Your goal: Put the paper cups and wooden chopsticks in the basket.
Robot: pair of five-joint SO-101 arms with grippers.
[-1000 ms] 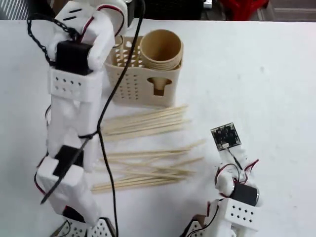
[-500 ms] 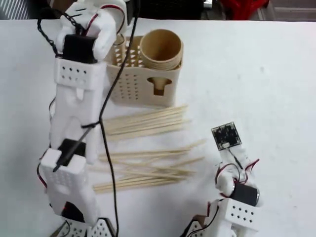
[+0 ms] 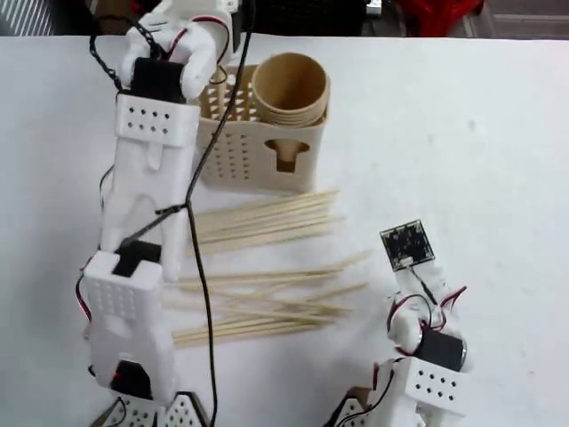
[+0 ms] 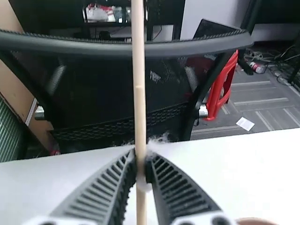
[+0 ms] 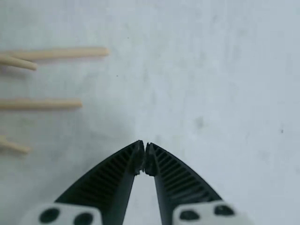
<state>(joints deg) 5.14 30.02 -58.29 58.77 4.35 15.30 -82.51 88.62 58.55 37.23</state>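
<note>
A cream perforated basket (image 3: 249, 147) stands at the back of the white table, with stacked paper cups (image 3: 291, 89) in its right half. Several wooden chopsticks (image 3: 267, 267) lie scattered in front of it. My left arm stretches up the left side, its wrist beside the basket's left rear corner. My left gripper (image 4: 140, 161) is shut on a single wooden chopstick (image 4: 138, 70) that stands upright between its fingers. My right gripper (image 5: 144, 157) hovers shut over bare table, with chopstick ends (image 5: 56, 54) just beyond its tips.
The right arm's base (image 3: 418, 356) sits at the front right of the table. The table's right half is bare white surface. A black mesh chair (image 4: 117, 79) and a red stool (image 4: 222, 82) stand beyond the far table edge.
My left arm has swung toward the far edge and straightened, carrying its wrist a little to the right. The right arm and the chopsticks on the table have not moved.
</note>
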